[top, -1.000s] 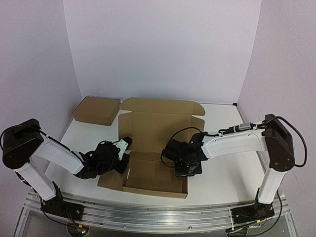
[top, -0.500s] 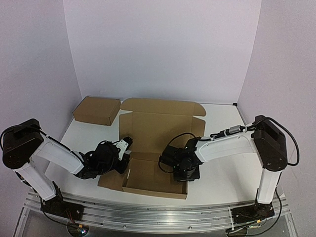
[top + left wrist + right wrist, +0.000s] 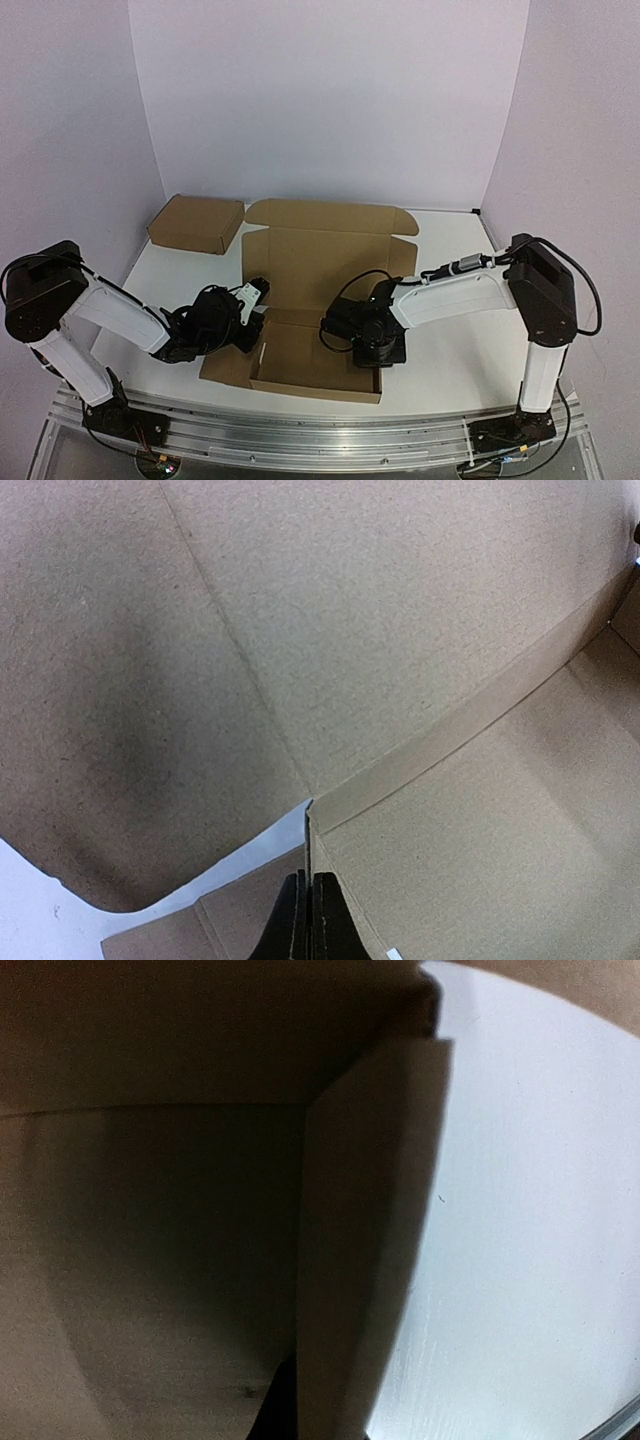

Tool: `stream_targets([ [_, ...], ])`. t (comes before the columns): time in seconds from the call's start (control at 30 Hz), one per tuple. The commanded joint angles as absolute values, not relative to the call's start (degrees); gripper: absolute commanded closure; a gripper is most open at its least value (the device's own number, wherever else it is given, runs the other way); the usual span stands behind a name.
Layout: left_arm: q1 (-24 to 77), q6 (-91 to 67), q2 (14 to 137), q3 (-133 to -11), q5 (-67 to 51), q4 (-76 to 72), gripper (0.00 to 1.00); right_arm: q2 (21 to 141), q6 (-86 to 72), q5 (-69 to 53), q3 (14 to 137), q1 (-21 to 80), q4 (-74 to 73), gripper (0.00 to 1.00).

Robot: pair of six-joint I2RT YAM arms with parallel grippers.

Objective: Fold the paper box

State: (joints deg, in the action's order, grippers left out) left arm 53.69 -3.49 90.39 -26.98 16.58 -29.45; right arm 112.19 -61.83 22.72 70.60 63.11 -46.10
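Left pincer point(image 3: 257, 326) sits at the left side wall of the paper box point(image 3: 322, 258). From its wrist camera, its two dark fingers point(image 3: 291, 922) are pressed close together with the thin edge of that upright wall running down between them, so the left pincer point(image 3: 307, 926) is clenched on the cardboard. Beyond the fingers, the inner floor of the tray spreads to the right, and a narrow folded strip point(image 3: 470, 725) divides it from the large panel above.

Right pincer point(image 3: 377, 352) is at the opposite, right side wall. In its wrist view only one dark finger point(image 3: 273, 1415) shows, lying against the shaded inner face of the raised wall point(image 3: 360, 1260). The other finger is hidden behind the cardboard, and this pincer is clamped on the wall.

The paper box lies in the middle of the white worktop point(image 3: 455, 350), between the two arms. Its tray stands nearest the arm bases, with the front wall point(image 3: 315, 388) up. The round-cornered lid panel point(image 3: 330, 215) is open and stretches away toward the back wall. One side flap point(image 3: 226, 366) lies flat outward at the tray's left front corner.

A ready-made cardboard box point(image 3: 197, 222), closed and shallow, rests at the back left of the worktop, just beside the lid panel's left corner and apart from both arms.
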Motion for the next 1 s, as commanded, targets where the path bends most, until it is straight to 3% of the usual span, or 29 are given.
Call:
stream_targets([
  [0.0,53.6,-4.0,89.7,-27.2,16.9,-28.6,1.00,117.7,-61.6,19.3,68.3,63.5,-52.9,1.00],
  [0.17,53.6,-4.0,89.8,-27.9,16.8,-27.7,1.00,115.4,-61.0,21.9,69.4,63.6,-53.5,1.00],
  [0.43,53.6,-3.9,89.8,-28.3,16.4,-26.9,1.00,110.3,-66.4,19.1,60.8,63.6,-45.8,1.00],
  [0.97,53.6,-4.1,88.9,-29.5,14.9,-25.7,1.00,108.7,-63.4,19.4,61.6,62.9,-41.5,1.00],
])
